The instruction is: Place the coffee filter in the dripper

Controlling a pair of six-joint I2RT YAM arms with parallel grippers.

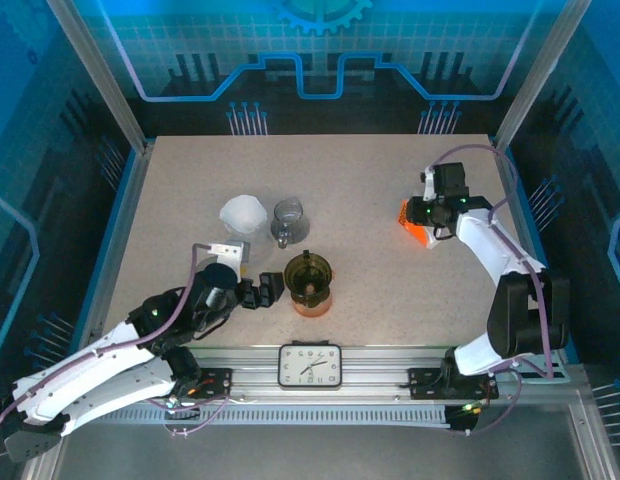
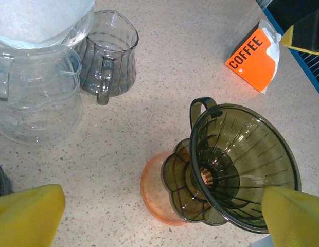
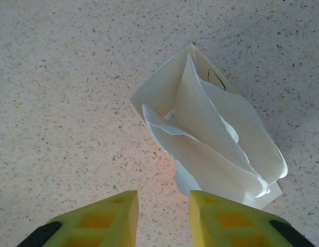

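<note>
While the left gripper (image 1: 267,292) gapes wide just left of the dripper (image 1: 308,278), we note the coffee filter (image 1: 243,213) sitting atop a glass carafe (image 2: 41,108) far-left of it, glass mug (image 1: 287,222) beside. Right gripper (image 3: 163,199), fingers apart, hovers over the orange filter holder.

The dripper (image 1: 308,283) is seen just beside the left gripper (image 1: 275,291), and the orange packet (image 1: 411,226) is seen close by the right gripper (image 1: 423,214).

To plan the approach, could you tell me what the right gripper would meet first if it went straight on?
Most likely the paper filters in the open orange holder, which lies just ahead of the right gripper; depth is unclear, so I cannot be certain.
</note>
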